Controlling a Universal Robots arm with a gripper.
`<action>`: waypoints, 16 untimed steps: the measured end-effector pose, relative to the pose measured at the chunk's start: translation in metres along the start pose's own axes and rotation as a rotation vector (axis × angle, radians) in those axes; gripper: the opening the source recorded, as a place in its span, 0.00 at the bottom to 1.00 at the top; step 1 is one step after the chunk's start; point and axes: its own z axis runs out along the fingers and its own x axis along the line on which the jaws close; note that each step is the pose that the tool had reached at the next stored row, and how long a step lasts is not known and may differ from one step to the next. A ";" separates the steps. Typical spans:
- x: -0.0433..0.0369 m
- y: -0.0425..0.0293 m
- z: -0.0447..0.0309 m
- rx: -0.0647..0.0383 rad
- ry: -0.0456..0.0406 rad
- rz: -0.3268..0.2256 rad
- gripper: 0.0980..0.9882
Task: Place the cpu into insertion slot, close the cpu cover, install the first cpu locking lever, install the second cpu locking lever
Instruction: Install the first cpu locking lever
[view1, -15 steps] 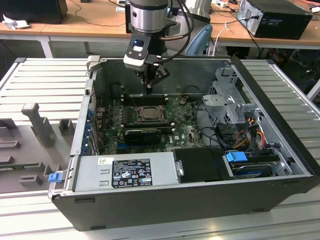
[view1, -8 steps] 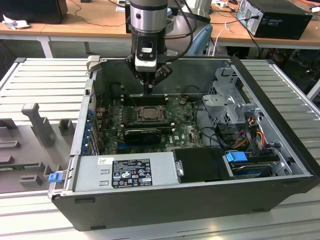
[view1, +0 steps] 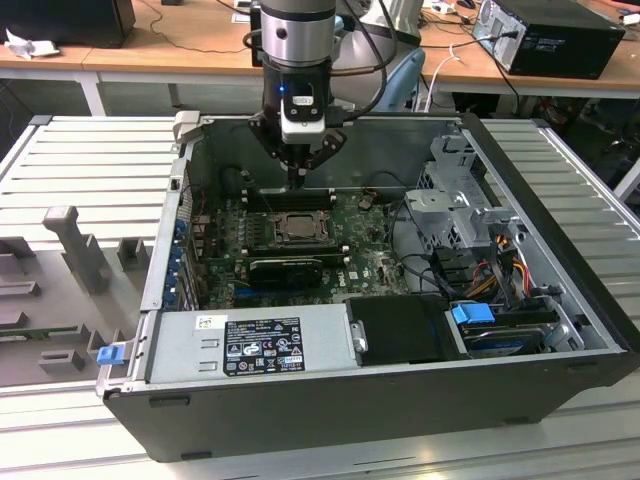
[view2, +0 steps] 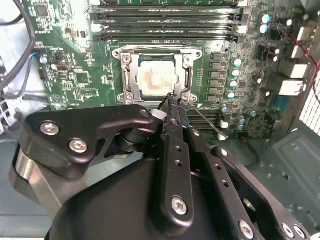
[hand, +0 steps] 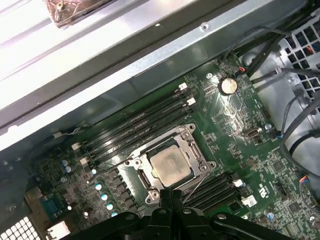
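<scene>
The cpu (view2: 157, 77) (hand: 171, 166) (view1: 297, 228), a silver-grey square chip, lies flat in the insertion slot (hand: 144, 176) on the green motherboard. The silvery cpu cover (view2: 188, 75) (hand: 196, 150) lies down around the chip as a frame. My gripper (view2: 172, 100) (hand: 171, 193) (view1: 297, 180) is shut, its black fingertips pressed together just above one edge of the socket, with nothing seen between them. A thin wire locking lever (view2: 202, 120) (hand: 196, 185) runs slantwise from the socket corner beside the fingertips out over the board.
The open computer case (view1: 560, 200) surrounds the board. Black memory slots (view2: 170, 22) flank the socket on the far side. A grey power supply (view1: 250, 345), drive cage (view1: 460, 200) and bundled cables (view1: 500, 255) fill the exterior view's near and right parts. Desks stand behind.
</scene>
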 end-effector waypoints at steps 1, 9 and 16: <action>0.0000 0.0000 0.0000 0.000 0.0001 -0.011 0.01; 0.0000 0.0000 0.0000 -0.002 0.0009 -0.106 0.01; 0.0000 0.0000 0.0000 -0.003 0.0016 -0.176 0.01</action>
